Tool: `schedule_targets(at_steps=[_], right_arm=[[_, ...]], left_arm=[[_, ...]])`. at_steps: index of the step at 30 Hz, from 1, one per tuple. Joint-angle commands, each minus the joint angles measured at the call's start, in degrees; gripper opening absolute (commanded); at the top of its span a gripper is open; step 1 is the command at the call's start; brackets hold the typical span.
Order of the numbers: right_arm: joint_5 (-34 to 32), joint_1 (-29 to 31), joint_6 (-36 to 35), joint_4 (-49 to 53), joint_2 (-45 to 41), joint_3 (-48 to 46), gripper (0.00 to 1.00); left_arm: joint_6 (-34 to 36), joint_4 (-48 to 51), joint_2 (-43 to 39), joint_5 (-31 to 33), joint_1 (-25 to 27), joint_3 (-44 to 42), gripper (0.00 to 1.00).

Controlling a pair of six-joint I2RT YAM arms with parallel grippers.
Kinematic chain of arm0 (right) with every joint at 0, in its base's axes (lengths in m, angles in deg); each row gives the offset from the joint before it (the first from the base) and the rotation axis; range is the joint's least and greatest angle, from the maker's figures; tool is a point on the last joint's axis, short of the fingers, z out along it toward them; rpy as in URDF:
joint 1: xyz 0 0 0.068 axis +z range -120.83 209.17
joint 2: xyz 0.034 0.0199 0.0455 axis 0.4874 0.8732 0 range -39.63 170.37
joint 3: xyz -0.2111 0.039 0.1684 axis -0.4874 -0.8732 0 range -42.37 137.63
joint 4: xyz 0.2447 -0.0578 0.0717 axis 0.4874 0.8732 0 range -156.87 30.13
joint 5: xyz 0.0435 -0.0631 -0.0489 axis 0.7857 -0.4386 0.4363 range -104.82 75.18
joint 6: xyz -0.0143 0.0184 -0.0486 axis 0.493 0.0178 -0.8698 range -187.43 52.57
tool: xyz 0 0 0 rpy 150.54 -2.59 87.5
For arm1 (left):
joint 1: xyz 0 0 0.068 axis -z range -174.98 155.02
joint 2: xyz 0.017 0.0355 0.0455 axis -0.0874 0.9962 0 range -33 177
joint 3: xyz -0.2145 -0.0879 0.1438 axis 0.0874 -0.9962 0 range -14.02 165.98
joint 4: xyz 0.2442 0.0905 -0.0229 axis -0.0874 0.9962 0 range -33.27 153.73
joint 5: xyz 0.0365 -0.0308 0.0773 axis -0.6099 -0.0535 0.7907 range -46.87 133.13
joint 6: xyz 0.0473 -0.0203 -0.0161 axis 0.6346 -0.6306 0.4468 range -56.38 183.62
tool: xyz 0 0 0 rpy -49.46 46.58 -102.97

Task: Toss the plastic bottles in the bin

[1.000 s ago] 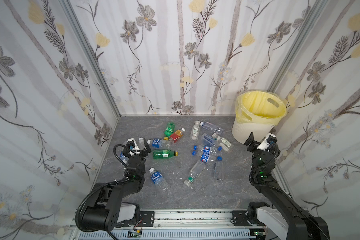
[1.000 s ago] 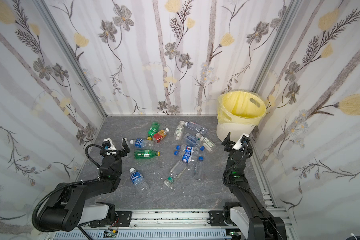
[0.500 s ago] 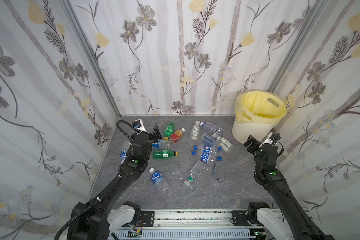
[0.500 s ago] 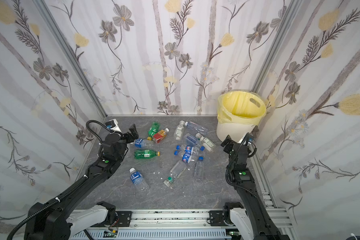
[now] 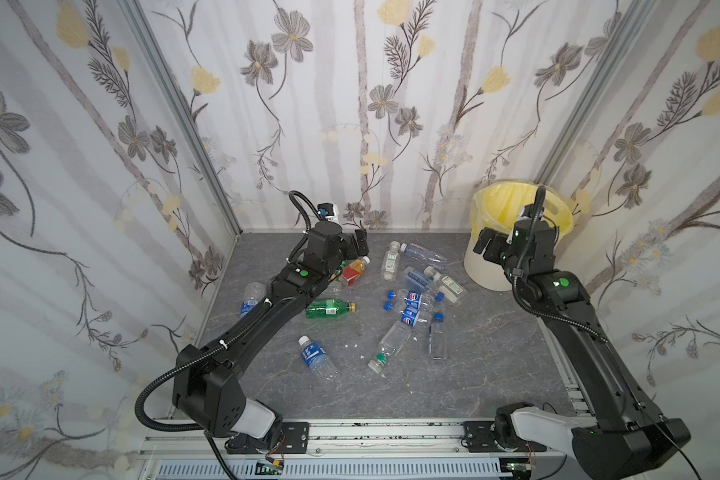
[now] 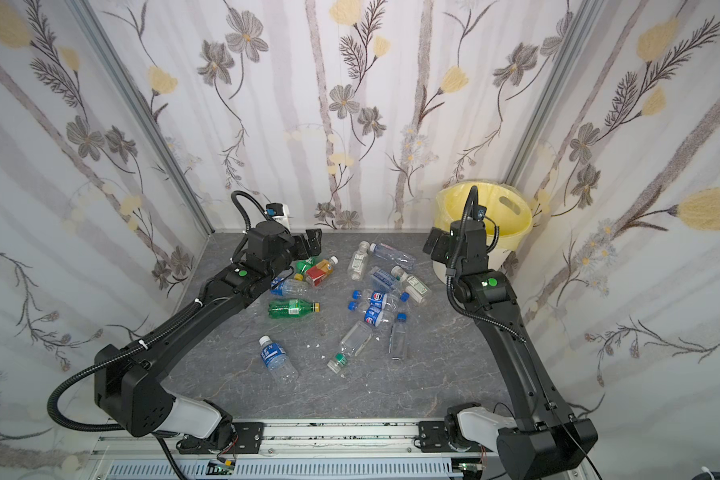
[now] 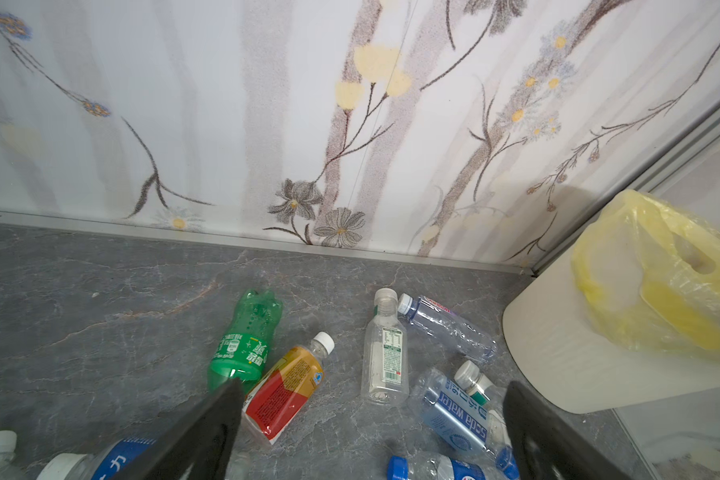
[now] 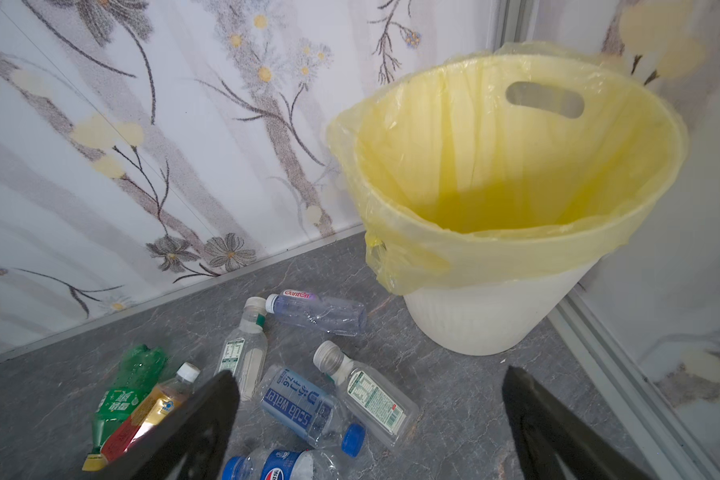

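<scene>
**A:** Gripper status?

**B:** The left gripper (image 5: pixel 360 245) has its jaws spread wide with nothing between them. It hangs over the back of the grey table (image 5: pixel 495 353), above the orange-red bottle (image 7: pixel 285 386) and the green bottle (image 7: pixel 244 336) lying right against it.

**A:** And the right?

**B:** The right gripper (image 5: pixel 486 248) is the same: jaws wide apart, empty. It's raised off the table, close to the bin (image 5: pixel 485 276) on the side facing the bottles.

**A:** Bin position?

**B:** Back right corner, upright. Cream ribbed wall, with a yellow bag (image 8: pixel 516 166) folded over the rim. The right wrist view looks down into it and shows only the bag.

**A:** Bottles?

**B:** Every one I can see is lying on the table.
- **Nearest the bin:** the Ganten bottle (image 8: pixel 316 311), just short of the wall. Its cap is next to the cap of the white-label clear bottle (image 8: pixel 242 353).
- **In front of those:** the soda water bottle (image 8: pixel 296 409), touching a white-capped bottle (image 8: pixel 371 395).
- **Middle:** the Pepsi bottles (image 5: pixel 412 296), two of them bunched together.
- **Left of centre:** the yellow-capped green bottle (image 5: pixel 327 308).
- **Front:**
  - the blue-label water bottle (image 5: pixel 314 357)
  - the green-capped clear bottle (image 5: pixel 387 347)
  - the blue-capped clear bottle (image 5: pixel 438 340)
- **By the left wall:** a blue-labelled bottle (image 5: pixel 250 296), half hidden behind the left arm.
</scene>
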Motion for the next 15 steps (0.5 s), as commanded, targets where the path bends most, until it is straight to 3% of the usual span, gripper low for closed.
schedule_targets(at_steps=[1, 12, 15], right_arm=[[-3.03, -0.50, -3.75, 10.01, 6.01, 9.73, 1.00], [4.81, -5.00, -6.73, 19.60, 31.86, 44.83, 0.99], [7.61, -8.43, -4.45, 19.72, 34.42, 47.32, 0.95]], left_arm=[[-0.60, 1.53, 1.75, 2.46, 0.33, 2.26, 1.00], [2.34, 1.11, 12.03, 6.37, 2.52, 14.12, 1.00], [4.96, 1.07, 15.53, 9.25, 4.49, 18.79, 1.00]])
